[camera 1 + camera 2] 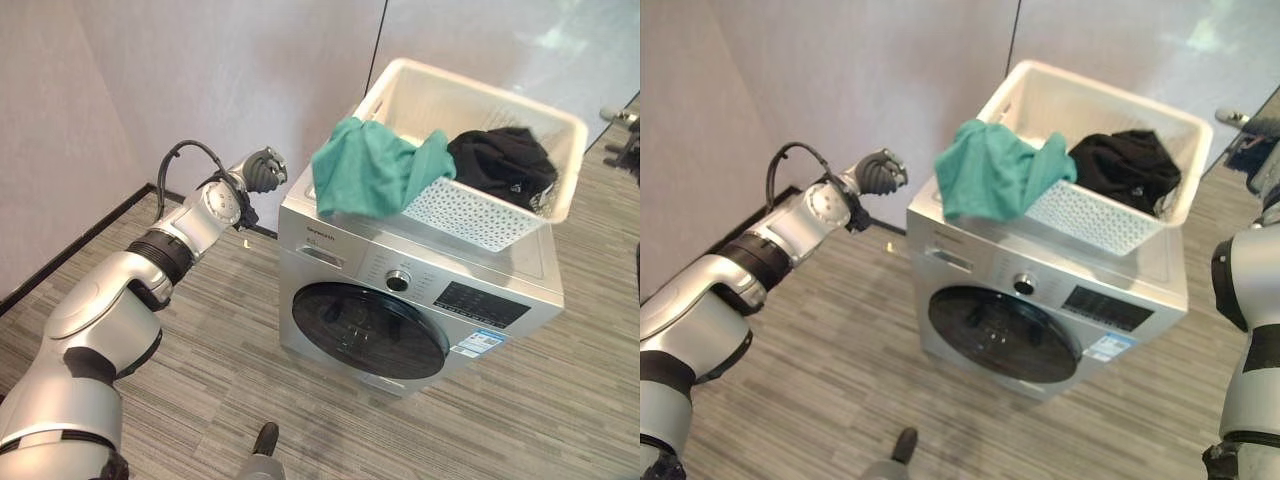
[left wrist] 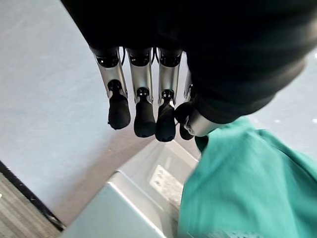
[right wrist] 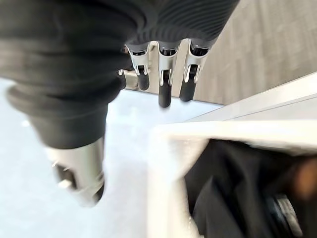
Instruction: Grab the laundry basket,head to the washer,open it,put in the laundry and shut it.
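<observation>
Left eye view, left hand (image 1: pixel 264 168) raised beside washer (image 1: pixel 420 290), fingers relaxed, right hand (image 3: pixel 163 74) likewise loose.

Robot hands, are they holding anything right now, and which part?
Nothing is held. The left hand hangs nearly closed beside the washer; the right hand is open near the basket rim, apart from it.

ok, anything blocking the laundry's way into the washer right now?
Yes. The washer's round door is closed, and the basket with the green cloth and black clothes sits on top of the washer.
</observation>
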